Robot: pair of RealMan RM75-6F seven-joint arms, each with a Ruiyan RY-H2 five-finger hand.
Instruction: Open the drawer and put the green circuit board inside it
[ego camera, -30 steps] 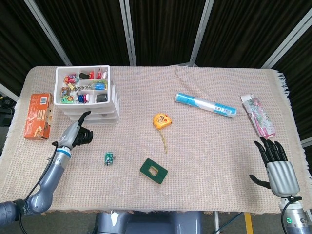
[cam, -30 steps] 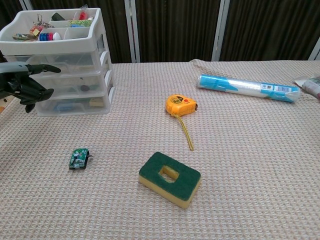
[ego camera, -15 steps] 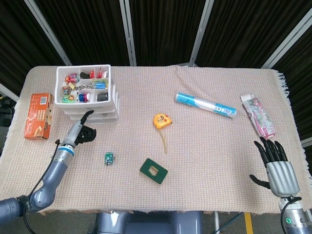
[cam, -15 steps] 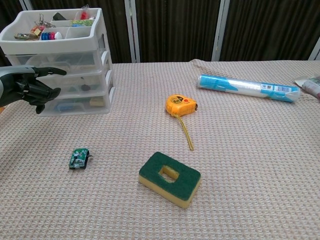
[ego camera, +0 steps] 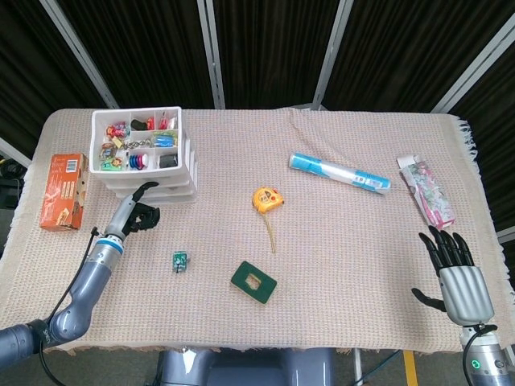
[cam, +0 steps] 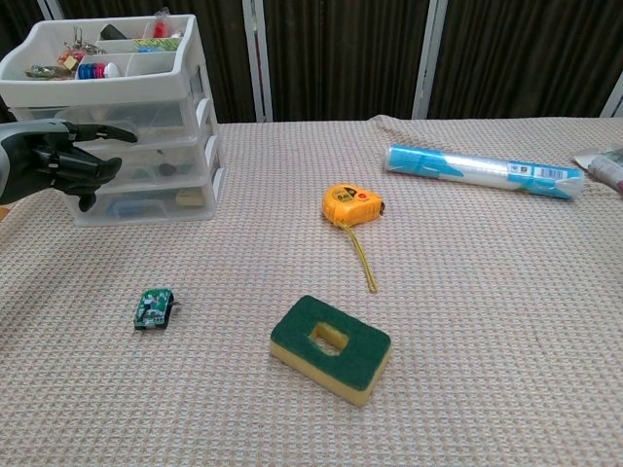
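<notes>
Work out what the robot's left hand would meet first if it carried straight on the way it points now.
Probably the front of the drawer unit: the left hand points at its middle drawers, though how far off is unclear.

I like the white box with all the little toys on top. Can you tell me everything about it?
The drawer unit is a small white plastic chest at the table's far left corner, standing upright on the woven cloth. It has three see-through drawers, all shut, with small items dimly visible inside. Its open top tray is split into compartments holding colourful trinkets. The left robot hand reaches toward the drawer fronts; whether it touches them is unclear. An orange box lies beside it, apart.
</notes>
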